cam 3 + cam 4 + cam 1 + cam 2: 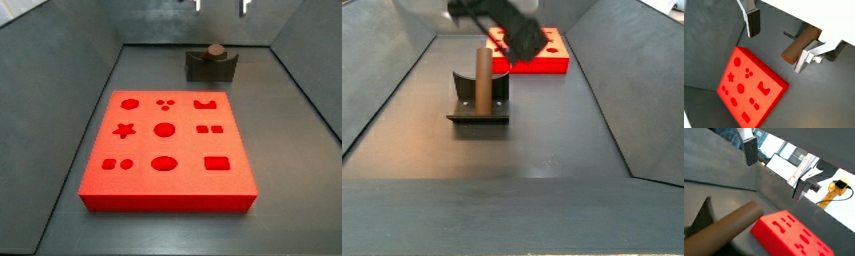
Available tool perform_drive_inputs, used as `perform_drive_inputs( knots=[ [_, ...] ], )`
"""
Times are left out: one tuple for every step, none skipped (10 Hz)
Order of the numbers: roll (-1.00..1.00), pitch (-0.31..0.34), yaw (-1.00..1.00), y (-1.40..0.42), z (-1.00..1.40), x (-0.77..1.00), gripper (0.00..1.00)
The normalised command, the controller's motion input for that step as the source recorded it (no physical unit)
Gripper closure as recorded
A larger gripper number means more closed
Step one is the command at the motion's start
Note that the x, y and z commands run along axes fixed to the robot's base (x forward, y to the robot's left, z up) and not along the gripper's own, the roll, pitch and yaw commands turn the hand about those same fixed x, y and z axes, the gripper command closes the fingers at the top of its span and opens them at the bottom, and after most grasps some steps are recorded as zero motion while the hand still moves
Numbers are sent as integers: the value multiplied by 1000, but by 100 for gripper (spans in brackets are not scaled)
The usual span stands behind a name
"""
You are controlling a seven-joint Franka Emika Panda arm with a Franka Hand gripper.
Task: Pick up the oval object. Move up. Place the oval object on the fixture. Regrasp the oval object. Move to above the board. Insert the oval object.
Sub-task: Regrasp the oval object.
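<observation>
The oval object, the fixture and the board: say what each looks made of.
The oval object, resting in the fixture, looks like wood or brown plastic: matte, even brown. The fixture looks like dark painted metal or plastic, with flat, dull faces. The board looks like moulded or printed plastic: uniform bright red with crisp cut-outs. The claw hangs open above, its fingers bare silver metal.

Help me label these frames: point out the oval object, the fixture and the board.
oval object (482, 75): side view, middle of the upright brown rod.
fixture (211, 68): side view, front face of the dark block.
board (167, 199): side view, near red wall.
</observation>
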Motion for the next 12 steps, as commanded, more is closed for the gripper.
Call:
perform_drive_inputs(
  knots=[
    [35, 42, -5, 13, 447, -31, 0],
    [34, 52, -8, 13, 184, -23, 0],
    [-13, -4, -12, 0, 0, -1000, 0],
    [-4, -40, -29, 5, 11, -1000, 0],
    [6, -57, -33, 2, 24, -1000, 0],
    [13, -75, -28, 3, 19, -1000, 0],
    [17, -88, -18, 5, 14, -1000, 0],
    [24, -106, -1, 2, 17, -1000, 0],
    [28, -114, 6, 1, 18, -1000, 0],
    [35, -127, 25, -5, 15, -901, 0],
    [40, -134, 34, -7, 10, -761, 0],
    [46, -141, 49, -6, 4, -578, 0]
  ],
)
